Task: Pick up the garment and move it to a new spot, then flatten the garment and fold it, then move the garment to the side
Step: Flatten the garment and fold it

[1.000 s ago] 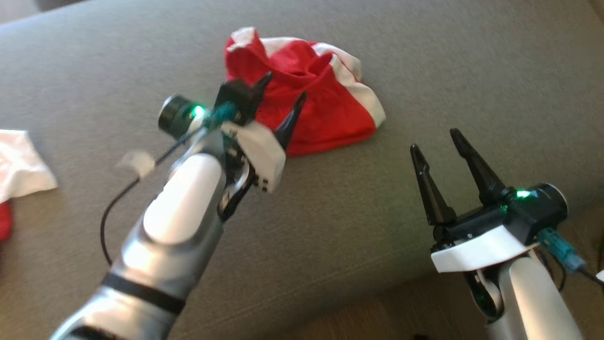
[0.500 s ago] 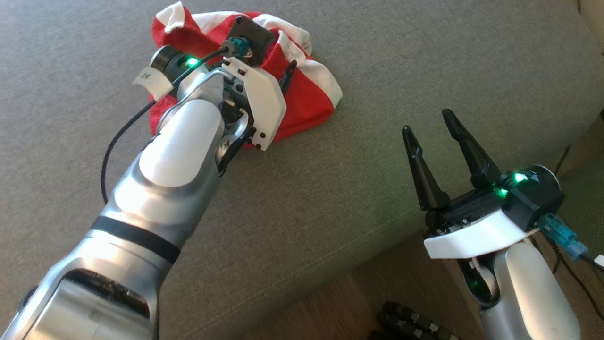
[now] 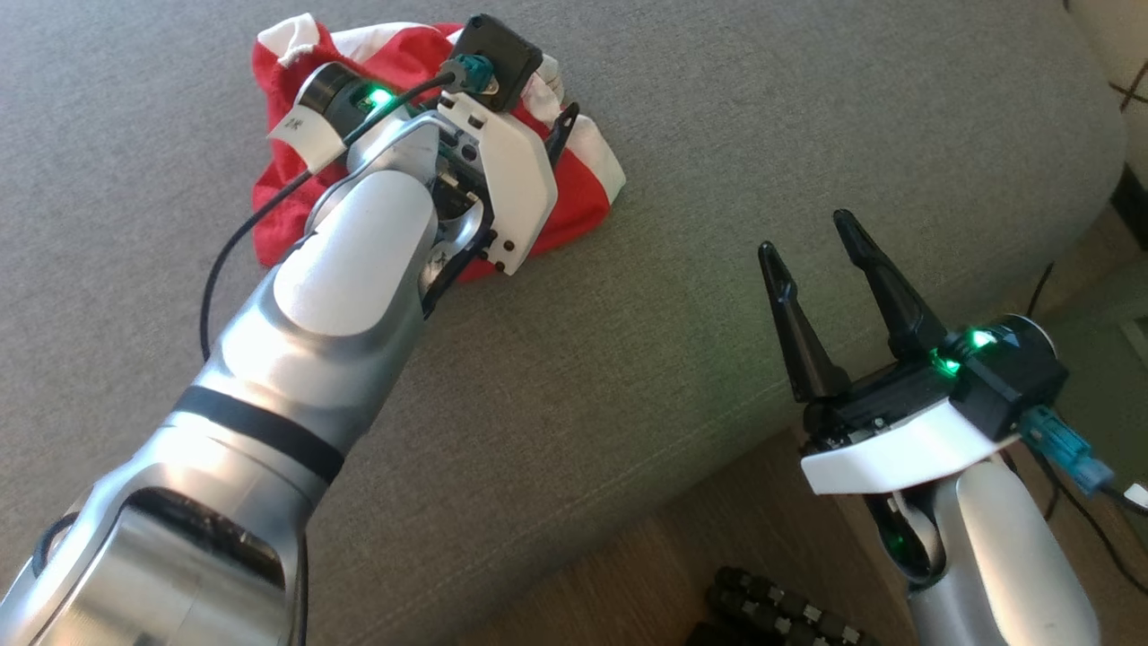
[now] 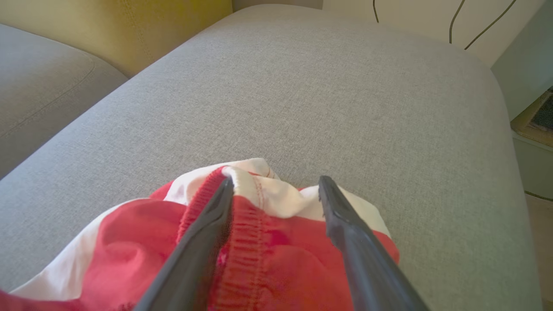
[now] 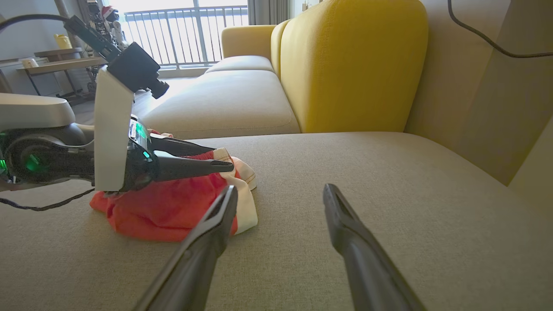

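— What is everything resting on?
— A grey sofa seat (image 3: 717, 161), with wooden floor (image 3: 628, 574) below its front edge. In the right wrist view a table (image 5: 52, 65) stands far left, then a railed window (image 5: 185, 30), then a yellow backrest (image 5: 354, 65).
— Any writing?
— A white tag (image 3: 300, 135) on the left wrist, but its mark is too blurred to read.
— And the garment (image 3: 278, 206)?
— Red with white trim, bunched on the seat toward the left. The left gripper (image 4: 275, 181) is over it with jaws wide. One finger (image 4: 203, 233) lies against the elastic waistband and the other over the white edge, and the cloth between them is not pinched. A black cable (image 3: 215, 287) loops beside that arm.
— Further right?
— The right gripper (image 3: 804, 231) hangs over the seat's front edge, jaws wide and empty, well apart from the garment. Something dark and ribbed (image 3: 780, 610) lies on the floor below.
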Robot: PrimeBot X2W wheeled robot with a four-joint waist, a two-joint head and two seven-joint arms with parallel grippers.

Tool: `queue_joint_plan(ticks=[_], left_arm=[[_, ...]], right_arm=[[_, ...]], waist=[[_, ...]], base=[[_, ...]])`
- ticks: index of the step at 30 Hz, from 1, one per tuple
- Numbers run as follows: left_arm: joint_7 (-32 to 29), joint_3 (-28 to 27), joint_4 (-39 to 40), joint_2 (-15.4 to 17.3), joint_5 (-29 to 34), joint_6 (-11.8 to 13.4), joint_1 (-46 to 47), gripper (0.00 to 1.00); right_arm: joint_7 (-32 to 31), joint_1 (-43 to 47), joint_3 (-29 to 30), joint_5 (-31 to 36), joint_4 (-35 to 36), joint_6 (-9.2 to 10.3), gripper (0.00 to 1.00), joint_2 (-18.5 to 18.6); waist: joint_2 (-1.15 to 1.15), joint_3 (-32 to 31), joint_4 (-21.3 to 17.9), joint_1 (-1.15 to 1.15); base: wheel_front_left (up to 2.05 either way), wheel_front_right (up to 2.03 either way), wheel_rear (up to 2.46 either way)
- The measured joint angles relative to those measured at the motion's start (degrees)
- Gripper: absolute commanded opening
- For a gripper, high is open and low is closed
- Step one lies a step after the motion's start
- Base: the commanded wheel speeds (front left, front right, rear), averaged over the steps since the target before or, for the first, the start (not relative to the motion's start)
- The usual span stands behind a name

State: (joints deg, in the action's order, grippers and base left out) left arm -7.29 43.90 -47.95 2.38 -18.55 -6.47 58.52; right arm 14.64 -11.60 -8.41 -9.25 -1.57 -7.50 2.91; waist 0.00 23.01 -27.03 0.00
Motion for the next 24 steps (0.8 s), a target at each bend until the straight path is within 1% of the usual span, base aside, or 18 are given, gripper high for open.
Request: queue_joint_plan(ticks=[7, 8, 9, 11, 13, 15, 16, 17, 21, 24], left_arm=[[1.0, 1.3, -1.1, 0.0, -0.3, 0.4, 0.3, 1.0], [1.1, 1.9, -1.5, 0.0, -0.6, 0.4, 0.3, 0.97], [1.4, 2.1, -1.6, 0.0, -0.9, 0.4, 0.3, 0.85], [1.4, 2.6, -1.6, 0.0, -1.1, 0.4, 0.4, 0.49], [1.8, 3.1, -1.6, 0.0, -1.6, 0.4, 0.5, 0.36], [1.9, 3.3, -1.6, 0.0, -1.8, 0.4, 0.5, 0.26], [2.1, 3.5, -1.7, 0.0, -1.8, 0.4, 0.6, 0.15], [2.3, 3.5, -1.7, 0.0, -1.8, 0.4, 0.6, 0.0], [4.4, 3.5, -1.7, 0.0, -3.1, 0.3, 0.8, 0.0], [5.1, 3.4, 1.2, 0.1, -7.9, -0.2, 0.9, 0.0]], right_arm=[[0.0, 0.0, 0.0, -0.6, -0.2, 0.0, 1.0, 0.0], [0.0, 0.0, 0.0, -0.9, -0.2, 0.0, 1.0, 0.0], [0.0, 0.0, 0.0, -0.9, -0.2, 0.0, 1.0, 0.0], [0.0, 0.0, 0.0, -1.0, -0.2, 0.0, 1.0, 0.0], [0.0, 0.0, 0.1, -1.4, -0.2, 0.0, 1.0, 0.0], [0.0, 0.0, 0.1, -1.4, -0.2, 0.0, 1.0, 0.0], [0.0, 0.0, 0.1, -1.4, -0.2, 0.0, 1.0, 0.0], [0.0, 0.0, 0.1, -1.4, -0.2, 0.0, 1.0, 0.0], [0.0, 0.0, 0.2, -2.0, -0.2, 0.0, 1.0, 0.0], [0.0, 0.0, 0.4, -1.9, -0.2, 0.0, 1.0, 0.0]], waist=[[0.0, -0.2, -0.8, 0.0], [0.0, -0.3, -0.9, 0.0], [0.0, -0.4, -0.9, 0.0], [0.0, -0.5, -0.9, 0.0], [0.0, -0.5, -0.9, 0.0], [0.0, -0.5, -0.8, 0.0], [0.0, -0.6, -0.8, 0.0], [0.0, -0.6, -0.8, 0.0], [0.0, -1.0, -0.6, 0.0], [0.0, -1.8, -0.5, 0.0]], base=[[0.0, 0.0, 0.0], [0.0, 0.0, 0.0], [0.0, 0.0, 0.0], [0.0, 0.0, 0.0], [0.0, 0.0, 0.0], [0.0, 0.0, 0.0], [0.0, 0.0, 0.0], [0.0, 0.0, 0.0], [0.0, 0.0, 0.0], [0.0, 0.0, 0.0]])
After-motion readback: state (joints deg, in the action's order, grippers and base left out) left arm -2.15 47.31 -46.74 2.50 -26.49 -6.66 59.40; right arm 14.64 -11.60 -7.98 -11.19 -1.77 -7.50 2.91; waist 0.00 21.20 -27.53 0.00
